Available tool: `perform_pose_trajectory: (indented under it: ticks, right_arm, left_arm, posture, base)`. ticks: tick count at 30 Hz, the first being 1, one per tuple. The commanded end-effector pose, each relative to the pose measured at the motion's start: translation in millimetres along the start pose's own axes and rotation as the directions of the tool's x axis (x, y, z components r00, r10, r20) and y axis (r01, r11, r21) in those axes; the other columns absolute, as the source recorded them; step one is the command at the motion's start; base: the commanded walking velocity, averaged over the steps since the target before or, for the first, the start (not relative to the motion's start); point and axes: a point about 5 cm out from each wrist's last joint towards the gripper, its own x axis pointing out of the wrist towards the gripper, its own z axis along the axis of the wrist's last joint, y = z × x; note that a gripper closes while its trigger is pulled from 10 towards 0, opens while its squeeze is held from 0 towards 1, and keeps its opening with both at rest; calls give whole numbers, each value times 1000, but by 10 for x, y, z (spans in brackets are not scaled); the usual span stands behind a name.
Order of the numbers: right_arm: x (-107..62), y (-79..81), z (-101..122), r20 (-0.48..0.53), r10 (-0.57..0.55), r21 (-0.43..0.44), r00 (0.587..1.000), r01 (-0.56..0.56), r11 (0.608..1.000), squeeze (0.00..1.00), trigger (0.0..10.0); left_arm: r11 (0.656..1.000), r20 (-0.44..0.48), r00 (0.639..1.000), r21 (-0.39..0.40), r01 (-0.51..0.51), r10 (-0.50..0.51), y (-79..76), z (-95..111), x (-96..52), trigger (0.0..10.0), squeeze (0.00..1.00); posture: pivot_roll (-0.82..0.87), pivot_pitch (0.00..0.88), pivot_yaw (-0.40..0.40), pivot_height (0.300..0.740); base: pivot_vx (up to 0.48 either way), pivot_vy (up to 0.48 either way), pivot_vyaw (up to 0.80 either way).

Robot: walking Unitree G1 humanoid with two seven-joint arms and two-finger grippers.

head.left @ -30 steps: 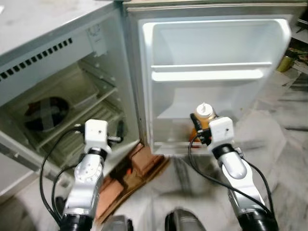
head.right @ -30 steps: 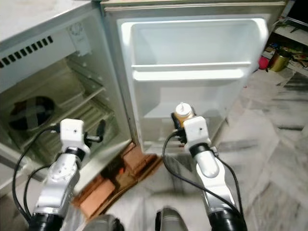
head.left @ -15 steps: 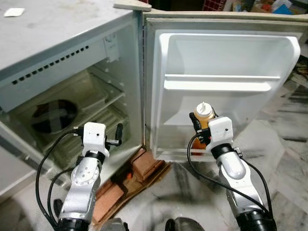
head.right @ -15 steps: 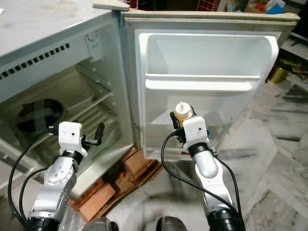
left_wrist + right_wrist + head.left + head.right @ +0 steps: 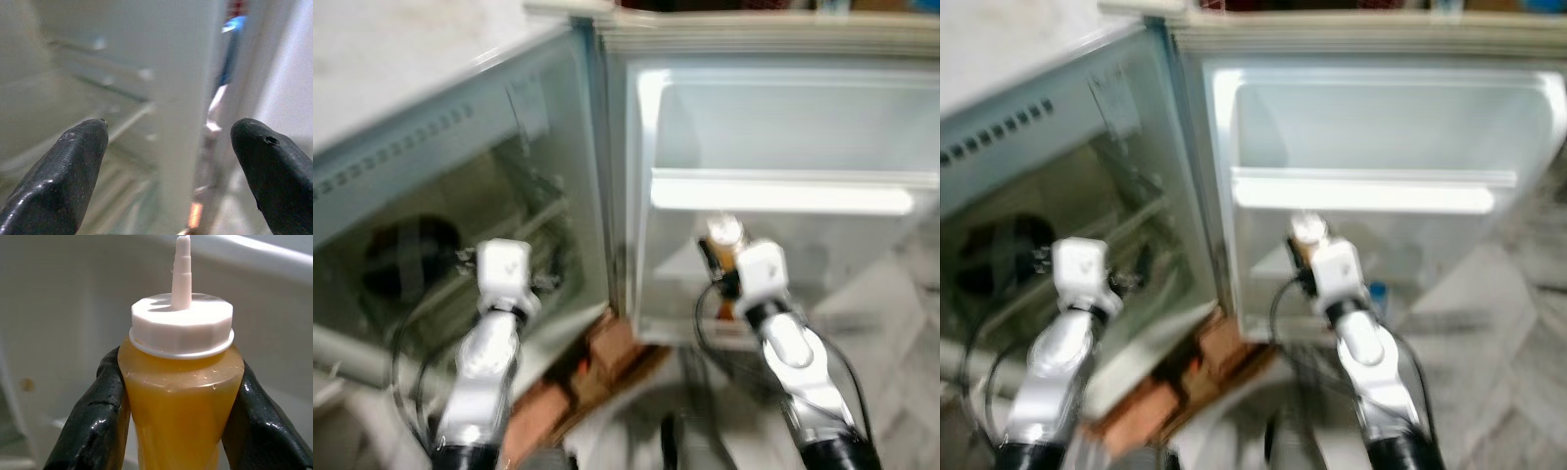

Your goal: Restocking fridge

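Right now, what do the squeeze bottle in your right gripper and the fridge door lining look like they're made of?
The squeeze bottle looks like soft translucent plastic: the amber filling shows through its glossy wall. Its cap is opaque white plastic, matte, with a nozzle. The right gripper is shut on it. The door lining appears to be smooth moulded white plastic, though the picture is blurred.

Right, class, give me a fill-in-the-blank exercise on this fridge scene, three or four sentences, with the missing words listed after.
1. The right gripper is shut on a squeeze bottle filled with ____ sauce.
2. The bottle's screw cap with its pointed nozzle is ____ in colour.
3. The fingers of the left gripper stand ____, holding nothing.
4. The fridge door stands ____, its shelf bare.

Missing words: orange; white; open; open
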Motion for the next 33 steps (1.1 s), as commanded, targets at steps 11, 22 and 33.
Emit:
perform_pose_trajectory:
  ticks: [11, 22, 33]
  right_arm:
    - [-96, 50, -67, -91, 4, 57, 996, 1, 998, 0, 10000]
    - [-33, 20, -50, -108, -20, 89, 994, 29, 996, 0, 10000]
    - [-37, 6, -38, -102, -22, 96, 995, 31, 995, 0, 10000]
  left_arm:
    - [999, -40, 998, 32, -39, 41, 145, -65, -107, 10000, 0]
    - [998, -47, 998, 38, -49, 50, 160, -55, -115, 10000, 0]
    - [998, -50, 998, 40, -45, 47, 139, -49, -103, 10000, 0]
  posture:
    - [22, 137, -27, 740]
    - [24, 160, -18, 705]
    - [16, 166, -16, 681]
  base:
    - [0, 0, 0]
    - [0, 0, 0]
    - [0, 0, 0]
